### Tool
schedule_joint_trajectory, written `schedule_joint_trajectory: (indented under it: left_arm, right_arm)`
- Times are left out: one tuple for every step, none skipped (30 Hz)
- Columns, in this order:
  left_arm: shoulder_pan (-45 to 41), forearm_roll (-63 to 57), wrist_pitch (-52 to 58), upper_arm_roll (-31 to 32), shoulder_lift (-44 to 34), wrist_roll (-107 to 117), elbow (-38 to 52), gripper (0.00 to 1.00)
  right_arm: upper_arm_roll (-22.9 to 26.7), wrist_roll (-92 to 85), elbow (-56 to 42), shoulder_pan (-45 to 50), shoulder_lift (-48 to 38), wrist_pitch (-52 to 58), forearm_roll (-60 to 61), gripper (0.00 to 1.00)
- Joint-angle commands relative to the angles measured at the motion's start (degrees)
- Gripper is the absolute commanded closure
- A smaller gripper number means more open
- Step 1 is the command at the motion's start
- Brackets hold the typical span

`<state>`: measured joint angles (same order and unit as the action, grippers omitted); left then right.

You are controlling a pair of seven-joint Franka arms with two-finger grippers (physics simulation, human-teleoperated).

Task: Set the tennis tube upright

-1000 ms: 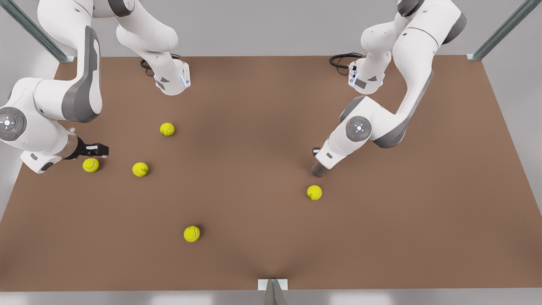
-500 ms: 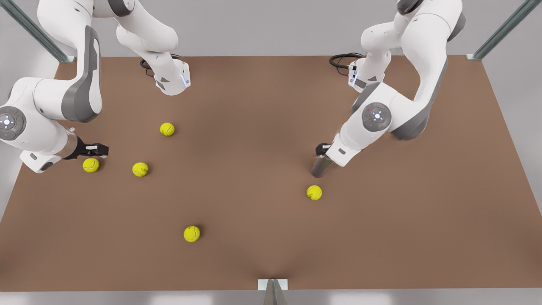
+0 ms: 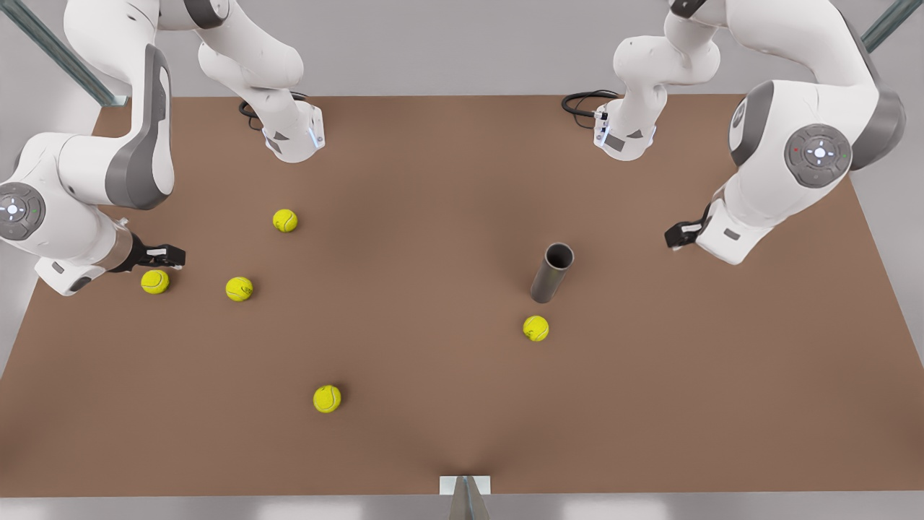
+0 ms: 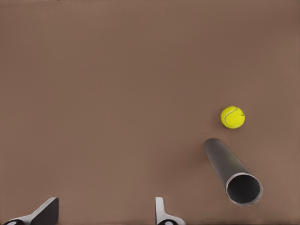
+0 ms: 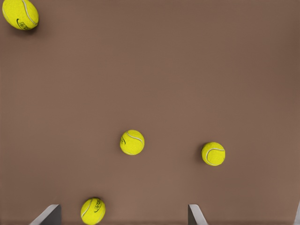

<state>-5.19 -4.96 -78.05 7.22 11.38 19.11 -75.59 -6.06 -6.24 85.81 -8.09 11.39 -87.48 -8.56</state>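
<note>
The tennis tube (image 3: 552, 273), a matte grey hollow cylinder, stands upright on the brown table with its open mouth facing up, right of centre in the front view. It also appears in the left wrist view (image 4: 231, 171), with nothing touching it. My left gripper (image 3: 676, 236) hovers well off to the front view's right of the tube, open and empty (image 4: 105, 216). My right gripper (image 3: 170, 255) waits at the front view's left, open (image 5: 122, 216), just above a tennis ball (image 3: 154, 281).
Several yellow-green tennis balls lie on the table (image 3: 433, 180): one (image 3: 535, 328) just in front of the tube, one (image 3: 327, 399) near the front edge, and three (image 3: 239, 289) (image 3: 285, 220) at the left. Both arm bases stand at the back edge.
The left gripper let go of the tube and pulled away to the front view's right and upward. The tube now stands free. The right arm has not moved.
</note>
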Motion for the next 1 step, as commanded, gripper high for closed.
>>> schedule_joint_trajectory:
  left_arm:
    - [0.00, 0.65, 0.44, -0.01, -0.04, -21.22, 0.09, 0.00]
  right_arm:
    - [-0.01, 0.00, -0.03, 0.09, -0.05, 0.02, 0.03, 0.00]
